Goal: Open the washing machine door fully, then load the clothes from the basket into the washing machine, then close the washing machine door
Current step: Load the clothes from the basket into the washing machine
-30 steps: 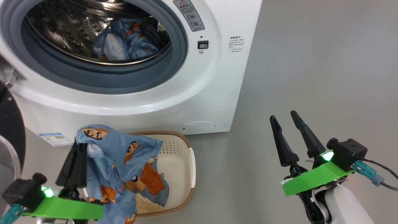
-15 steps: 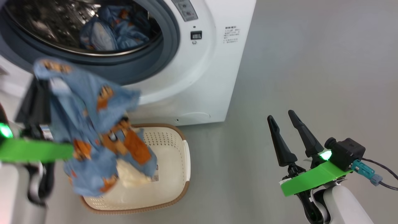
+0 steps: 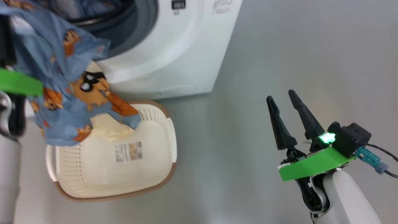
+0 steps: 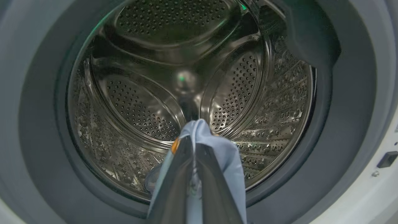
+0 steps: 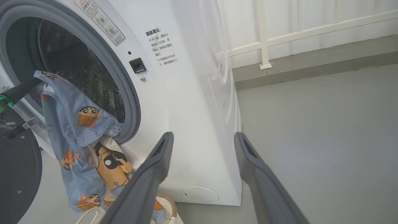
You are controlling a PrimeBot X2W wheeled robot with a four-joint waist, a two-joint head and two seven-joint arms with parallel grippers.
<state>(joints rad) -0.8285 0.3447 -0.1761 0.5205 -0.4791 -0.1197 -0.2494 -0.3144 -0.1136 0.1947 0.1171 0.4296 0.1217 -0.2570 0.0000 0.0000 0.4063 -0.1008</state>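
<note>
**Clothes held at the drum mouth**

The washing machine (image 3: 174,56) stands with its door (image 5: 15,174) swung open. The basket (image 3: 93,174) sits on the floor before it. The left gripper (image 4: 192,143) is clamped on the clothes (image 3: 56,62), which hang over the basket. The right gripper (image 3: 280,95) is spread wide, empty.

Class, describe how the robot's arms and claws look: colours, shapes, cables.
The right claw has two long, tapered black fingers on a green bracket with a glowing green light, a black camera, a teal plug and dark cable, on a white forearm. The left claw has like dark fingers, green bracket and pale forearm.
</note>
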